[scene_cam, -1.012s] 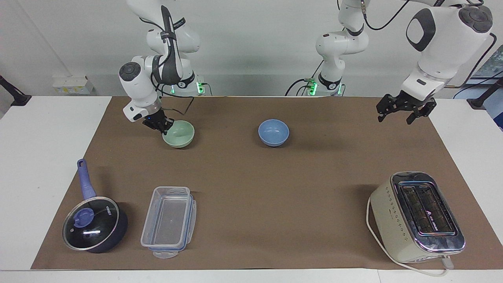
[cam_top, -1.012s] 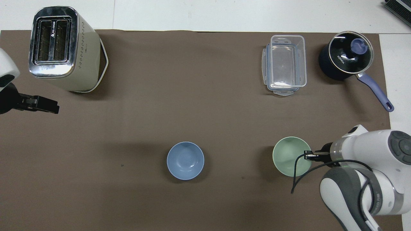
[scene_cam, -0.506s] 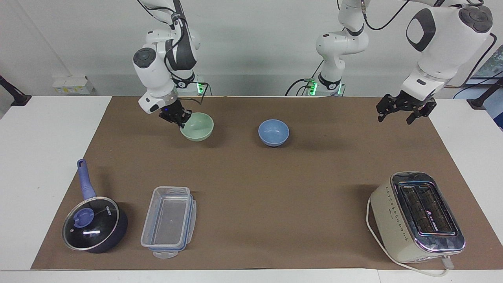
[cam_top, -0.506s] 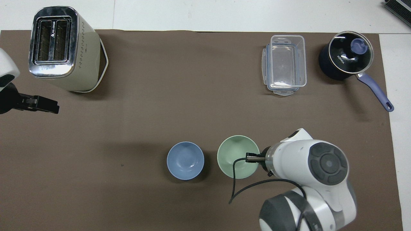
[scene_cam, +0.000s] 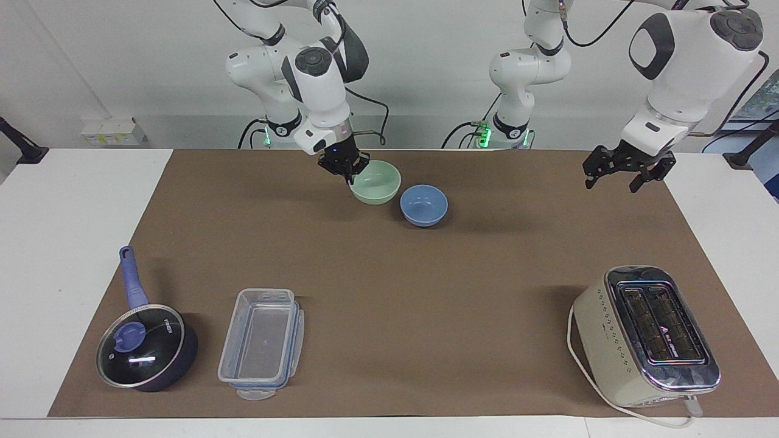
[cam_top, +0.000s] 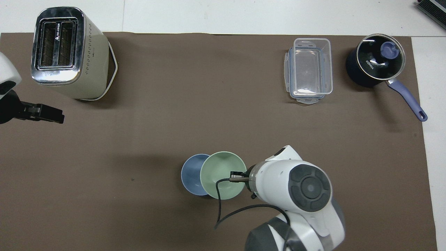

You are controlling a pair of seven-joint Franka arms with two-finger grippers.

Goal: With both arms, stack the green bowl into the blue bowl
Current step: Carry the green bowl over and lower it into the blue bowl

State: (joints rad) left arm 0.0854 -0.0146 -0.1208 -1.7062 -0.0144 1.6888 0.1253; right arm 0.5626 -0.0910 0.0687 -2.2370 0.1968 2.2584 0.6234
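Green bowl (scene_cam: 377, 182): lifted clear of the brown mat (scene_cam: 426, 292), upright, pinched at one spot on its rim, the spot toward the right arm's end of the table. Seen from overhead, overlaps about half of the blue bowl (scene_cam: 424, 205); not yet centred over it.

Blue bowl: resting on the mat, mid-table, near the robots' edge, empty, touched by nothing.

Right gripper (scene_cam: 347, 173): clamped tight on the green bowl's rim, one finger inside the wall and one outside.

Left gripper (scene_cam: 627, 173): jaws spread wide, holding nothing, waiting over the mat's edge at the left arm's end, well apart from both bowls.

Toaster (scene_cam: 645, 334), clear lidded container (scene_cam: 261, 344) and lidded saucepan (scene_cam: 146, 347): farther from the robots, well apart from the work.

Likely hazards:
- Lowering before centring: green base lands on the blue rim, tips or shoves the blue bowl.
- Single-point rim pinch: smooth wall, weight hanging to one side; possible slip or sag in the grip.
- Release from too high or off-centre: green bowl settles canted, or bounces out.
- No support on the blue bowl: free to slide under any sideways contact.
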